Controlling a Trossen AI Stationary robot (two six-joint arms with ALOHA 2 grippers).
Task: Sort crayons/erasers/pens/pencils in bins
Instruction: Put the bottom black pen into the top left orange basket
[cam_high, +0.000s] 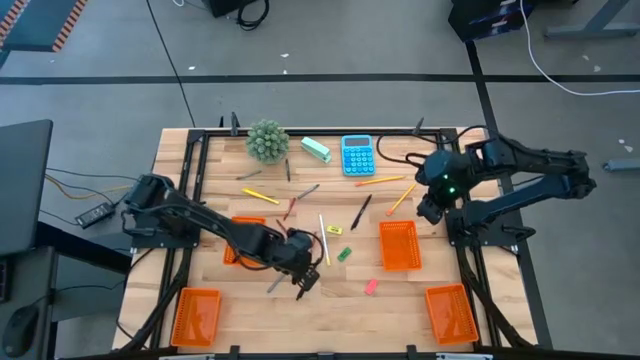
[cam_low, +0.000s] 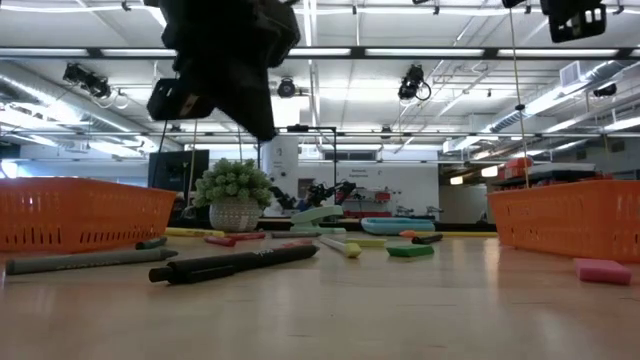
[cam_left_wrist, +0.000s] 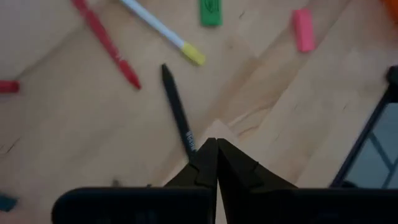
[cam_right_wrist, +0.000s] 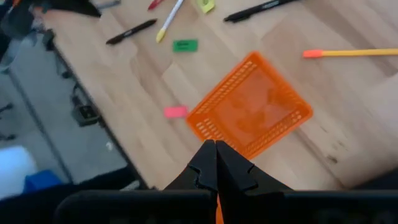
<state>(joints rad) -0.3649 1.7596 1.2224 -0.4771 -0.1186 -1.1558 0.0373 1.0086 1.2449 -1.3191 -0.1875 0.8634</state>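
Table (cam_high: 400, 290) of pale wood holds four orange bins: one (cam_high: 399, 245) right of the middle, one (cam_high: 449, 314) at 5 o'clock, one (cam_high: 196, 316) at 7 o'clock, one (cam_high: 238, 240) partly under the left arm. Pencils (cam_high: 380, 181), pens (cam_high: 361, 211), crayons (cam_high: 289, 209) and small erasers (cam_high: 344, 254) lie scattered between them. Left gripper (cam_high: 305, 283) sits low at 6 o'clock, fingers pressed together on the end of a black pen (cam_left_wrist: 178, 116). Right gripper (cam_high: 430, 212) waits at 3 o'clock, fingers closed, holding nothing.

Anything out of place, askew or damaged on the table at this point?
Nothing looks damaged or spilled. The pens, pencils, crayons and erasers lie scattered over the table, as expected mid-sort. One oddity: the left gripper is shut with nothing visibly between its fingers, while the black pen lies on the wood just ahead of it.
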